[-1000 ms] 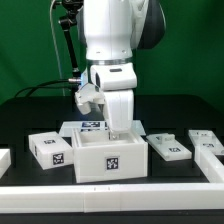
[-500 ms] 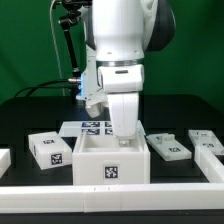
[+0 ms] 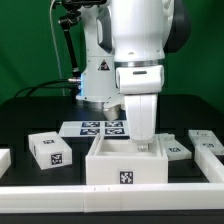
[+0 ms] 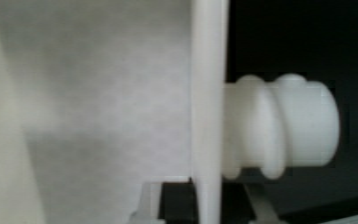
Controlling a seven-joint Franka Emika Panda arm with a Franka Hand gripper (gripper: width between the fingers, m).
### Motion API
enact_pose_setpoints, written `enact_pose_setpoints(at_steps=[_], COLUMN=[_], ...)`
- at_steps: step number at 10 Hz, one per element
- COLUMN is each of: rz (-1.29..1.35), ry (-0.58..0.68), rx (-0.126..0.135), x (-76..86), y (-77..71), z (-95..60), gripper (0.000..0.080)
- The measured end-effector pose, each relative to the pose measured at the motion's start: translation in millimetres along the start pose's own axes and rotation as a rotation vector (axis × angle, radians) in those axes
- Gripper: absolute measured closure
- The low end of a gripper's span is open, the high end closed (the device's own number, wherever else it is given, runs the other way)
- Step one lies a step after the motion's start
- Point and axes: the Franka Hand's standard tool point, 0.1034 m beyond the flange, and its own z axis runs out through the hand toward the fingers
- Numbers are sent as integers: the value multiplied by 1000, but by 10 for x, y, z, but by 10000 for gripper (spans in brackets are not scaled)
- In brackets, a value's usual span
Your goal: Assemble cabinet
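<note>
The cabinet (image 3: pixel 125 167), a large open white box with a marker on its front face, stands near the table's front. My gripper (image 3: pixel 146 143) reaches down into it at the exterior view's right and is shut on its upright wall. In the wrist view the wall's thin white edge (image 4: pixel 208 120) runs between my dark fingers (image 4: pixel 169 204), with a ribbed white round knob (image 4: pixel 286 125) on one side. A small white block with a marker (image 3: pixel 50 148) lies at the exterior view's left of the cabinet. Two more white marked pieces (image 3: pixel 176 147) (image 3: pixel 208 143) lie at its right.
The marker board (image 3: pixel 100 127) lies flat behind the cabinet. A white rail (image 3: pixel 110 200) runs along the table's front edge. A white piece (image 3: pixel 4 158) shows at the far left. A black pole with cables (image 3: pixel 68 50) stands at the back.
My gripper has moved toward the exterior view's right, and the cabinet has slid that way with it. The small blocks have not moved.
</note>
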Motion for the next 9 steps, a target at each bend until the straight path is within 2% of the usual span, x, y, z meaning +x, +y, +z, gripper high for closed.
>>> enact_pose_setpoints(at_steps=[2,3,5,9], rz=[-8,-35,-53,-66], ry=[3,11,20,6], rx=[-8,-30,-39,5], x=[28,121,302,502], y=[2,8,34,40], z=[2,7,17,28], gripper=[762,762,762,762])
